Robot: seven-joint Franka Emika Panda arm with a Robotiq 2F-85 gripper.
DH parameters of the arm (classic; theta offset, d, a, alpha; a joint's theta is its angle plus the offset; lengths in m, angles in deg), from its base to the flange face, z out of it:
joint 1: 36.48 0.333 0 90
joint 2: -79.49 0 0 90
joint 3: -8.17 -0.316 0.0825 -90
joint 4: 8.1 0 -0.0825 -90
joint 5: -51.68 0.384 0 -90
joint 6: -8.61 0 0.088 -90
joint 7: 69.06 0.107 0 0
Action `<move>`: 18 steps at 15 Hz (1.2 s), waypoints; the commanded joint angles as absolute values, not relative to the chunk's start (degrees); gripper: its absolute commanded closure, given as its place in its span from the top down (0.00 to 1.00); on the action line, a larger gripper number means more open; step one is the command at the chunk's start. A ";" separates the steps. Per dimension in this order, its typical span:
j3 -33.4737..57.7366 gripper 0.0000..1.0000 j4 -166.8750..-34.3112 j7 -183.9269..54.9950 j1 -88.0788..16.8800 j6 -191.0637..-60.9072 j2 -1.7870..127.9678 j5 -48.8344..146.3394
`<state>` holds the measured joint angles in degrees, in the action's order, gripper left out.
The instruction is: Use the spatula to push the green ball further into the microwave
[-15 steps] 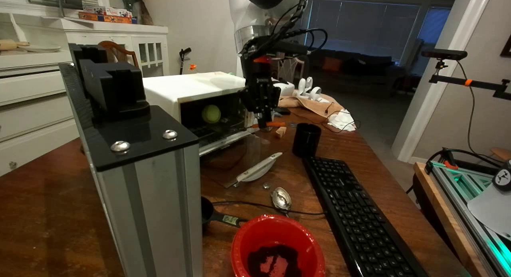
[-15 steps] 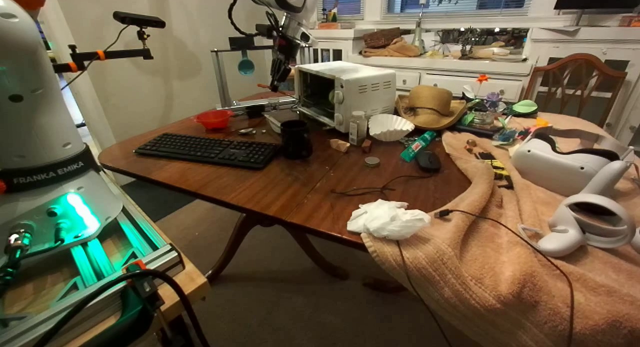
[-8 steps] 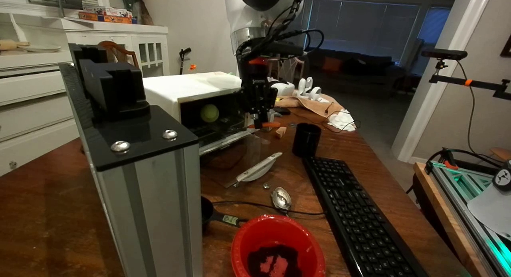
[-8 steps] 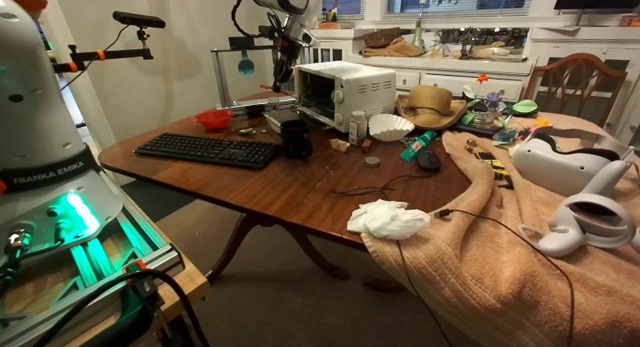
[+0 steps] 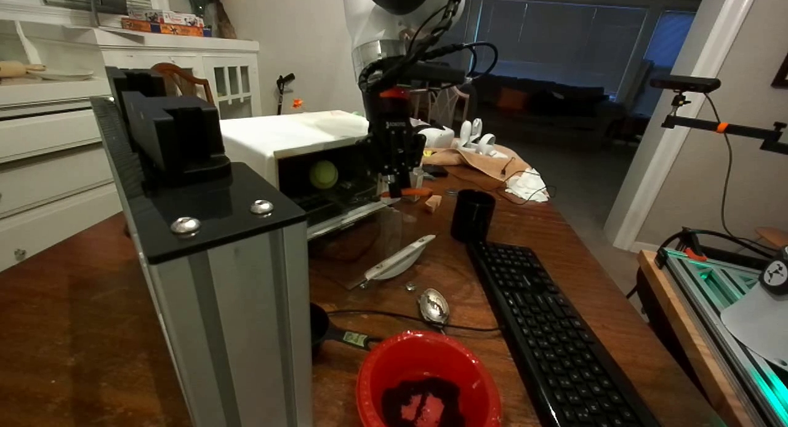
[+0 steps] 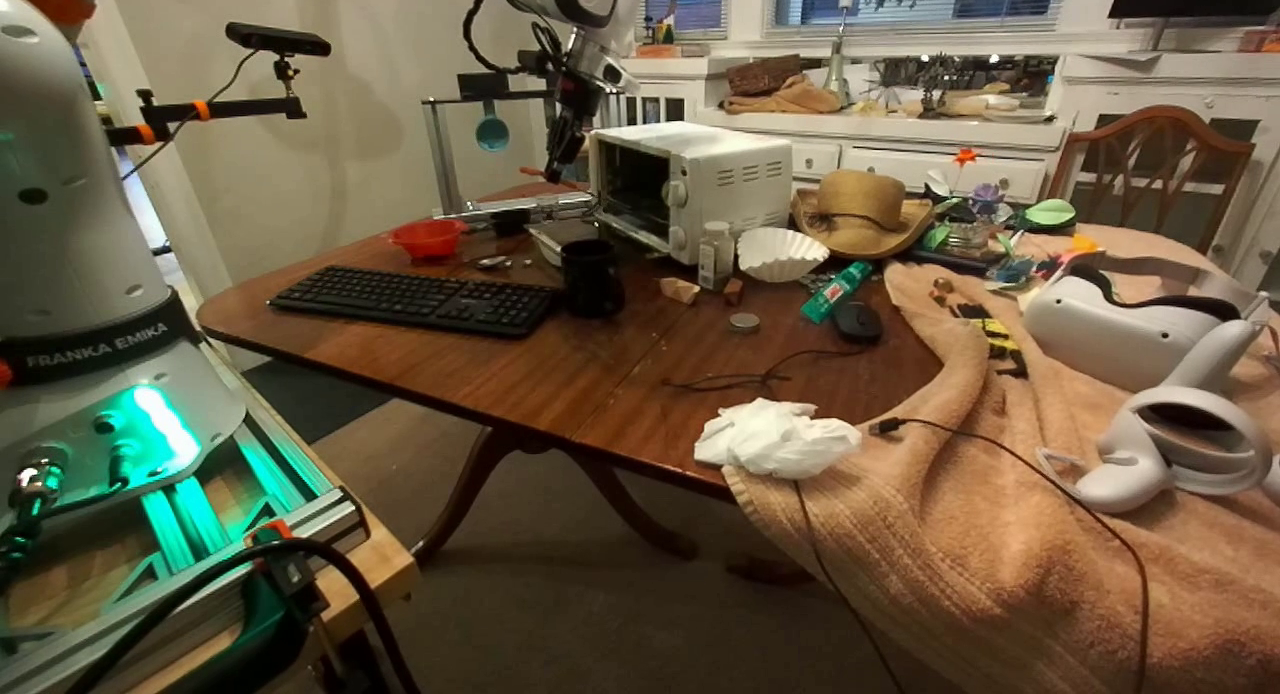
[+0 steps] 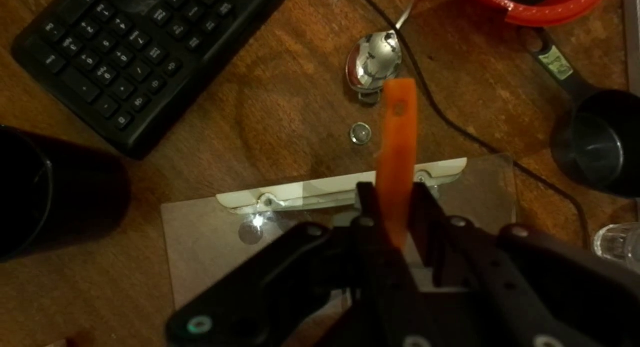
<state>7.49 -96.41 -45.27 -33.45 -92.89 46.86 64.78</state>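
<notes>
The table [image 6: 560,384] is bearing the microwave [image 6: 715,189], the ball [image 5: 324,175] sitting inside; jaws are clamping the spatula [image 7: 398,152], the deeper push apparently remaining.

Microwave [image 6: 730,202] open in front, room above lowered glass door [image 7: 202,247], green ball [image 5: 324,175] inside, black mug [image 5: 473,216] nearby
</notes>
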 commanded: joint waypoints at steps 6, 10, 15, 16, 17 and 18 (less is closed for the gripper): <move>9.12 0.05 -94.95 -42.60 -31.61 -101.42 44.64 63.36; 9.34 0.05 -94.98 -41.84 -31.42 -101.98 44.07 62.87; 9.21 0.05 -95.53 -42.09 -31.06 -101.75 44.45 62.52; 9.22 0.05 -95.66 -42.05 -30.93 -101.84 44.55 62.42; 9.18 0.05 -95.75 -42.13 -30.84 -101.90 44.63 62.40; 9.19 0.05 -95.77 -42.08 -30.70 -102.05 44.60 62.31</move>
